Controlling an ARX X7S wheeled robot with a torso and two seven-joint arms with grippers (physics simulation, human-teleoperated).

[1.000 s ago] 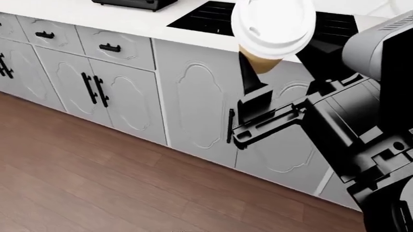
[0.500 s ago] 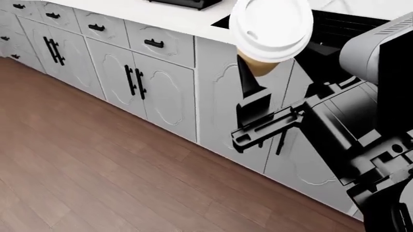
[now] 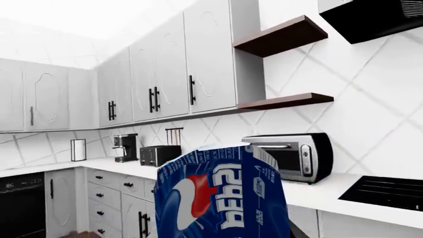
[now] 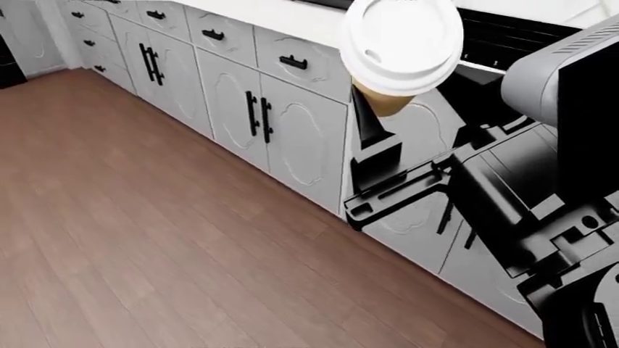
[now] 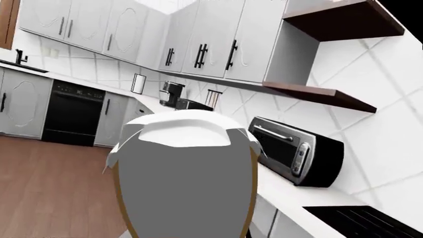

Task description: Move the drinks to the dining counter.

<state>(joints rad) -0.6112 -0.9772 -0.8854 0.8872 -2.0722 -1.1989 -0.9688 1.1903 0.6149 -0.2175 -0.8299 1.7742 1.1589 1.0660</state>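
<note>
Right gripper [image 4: 372, 116] is clamping the tan coffee cup [image 4: 387, 94] by its lower body, holding it upright in the air in front of the white base cabinets [image 4: 280, 123], its white lid [image 4: 404, 42] filling the near head view. Left gripper is gripping the blue soda can [image 3: 221, 196], which is looming close in the left wrist view, though its fingers are not showing. Behind the can, a toaster oven [image 3: 290, 156] is sitting on the counter [image 3: 317, 188], with 2 wooden shelves [image 3: 281, 37] above.
</note>
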